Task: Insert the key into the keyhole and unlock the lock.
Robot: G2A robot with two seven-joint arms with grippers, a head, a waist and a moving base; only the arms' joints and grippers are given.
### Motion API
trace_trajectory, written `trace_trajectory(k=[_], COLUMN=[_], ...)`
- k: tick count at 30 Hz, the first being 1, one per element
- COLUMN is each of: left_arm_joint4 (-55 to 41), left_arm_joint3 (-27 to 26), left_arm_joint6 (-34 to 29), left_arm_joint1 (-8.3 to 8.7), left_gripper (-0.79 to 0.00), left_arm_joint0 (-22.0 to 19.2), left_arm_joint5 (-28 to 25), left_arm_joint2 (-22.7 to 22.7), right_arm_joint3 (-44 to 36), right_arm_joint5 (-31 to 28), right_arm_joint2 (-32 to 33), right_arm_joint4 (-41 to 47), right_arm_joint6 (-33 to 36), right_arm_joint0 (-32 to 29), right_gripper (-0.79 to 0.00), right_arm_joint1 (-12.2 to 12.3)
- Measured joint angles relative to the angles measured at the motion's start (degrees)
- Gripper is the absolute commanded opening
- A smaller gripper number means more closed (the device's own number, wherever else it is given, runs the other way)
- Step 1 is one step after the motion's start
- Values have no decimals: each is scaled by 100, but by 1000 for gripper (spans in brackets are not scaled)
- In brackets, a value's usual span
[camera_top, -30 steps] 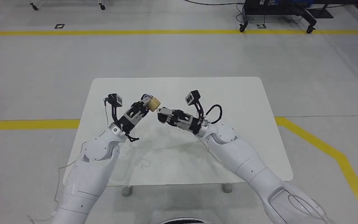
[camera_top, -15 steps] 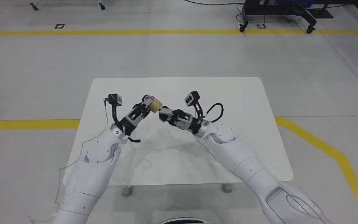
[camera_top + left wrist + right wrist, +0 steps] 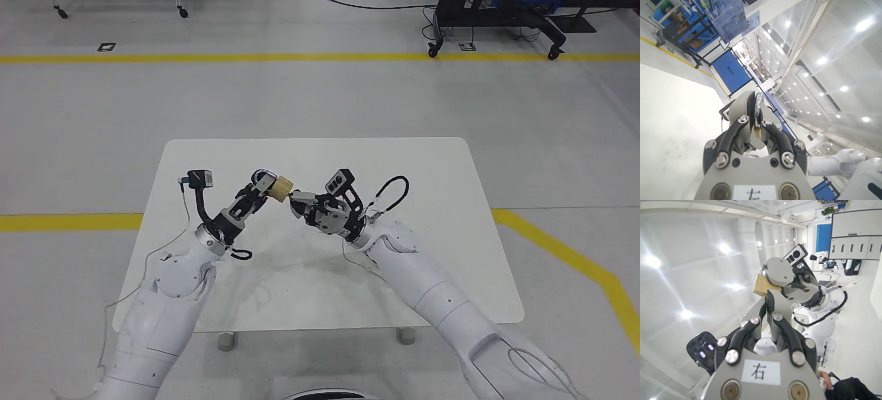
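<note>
Left gripper point(image 3: 270, 185): I see it clamped on the brass padlock point(image 3: 283, 185), held up in the air over the white table point(image 3: 430, 190).
Padlock: the brass body sticks out past the left fingertips, toward the other arm. In the left wrist view a silvery curved piece sits pinched between the pads.
Right gripper point(image 3: 768, 298): the fingers are drawn tight together. I cannot tell what, if anything, lies between them.
Contact: in the right wrist view the right fingertips sit at the lower edge of the padlock's body. I cannot tell whether they touch it or are just beside it.
Position: from above, both grippers meet tip to tip over the middle of the table.
</note>
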Motion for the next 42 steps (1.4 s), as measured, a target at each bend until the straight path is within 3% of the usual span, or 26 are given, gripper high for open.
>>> trace_trajectory(k=[6,8,9,24,26,32,37,42], left_arm_joint4=[256,285,308,762,770,727,775,1249], left_arm_joint3=[-5,-1,-1,-2,1,38,69,118], left_arm_joint6=[216,255,271,477,506,466,405,378], left_arm_joint1=[-20,-23,-24,-25,-24,-20,-15,-9], left_gripper=[-785,-785,-785,-785,-785,-785,-785,-785], left_arm_joint0=[15,13,9,27,34,14,-20,-71], left_arm_joint5=[-44,-59,-77,-470,-543,-558,-451,-215], left_arm_joint2=[39,35,27,-55,-75,-102,-110,-85], right_arm_joint3=[92,99,99,79,72,9,-81,-580], right_arm_joint5=[69,76,79,586,656,691,293,-462], right_arm_joint2=[71,105,120,304,342,450,813,1609], right_arm_joint4=[5,4,8,218,222,150,-110,-958], right_arm_joint6=[93,116,128,361,352,339,226,-250], right_arm_joint0=[5,-6,-12,-128,-145,-189,-221,-568], right_gripper=[-705,-730,-785,-785,-400,0,0,0], right_arm_joint1=[-23,-27,-29,-62,-58,-45,58,337])
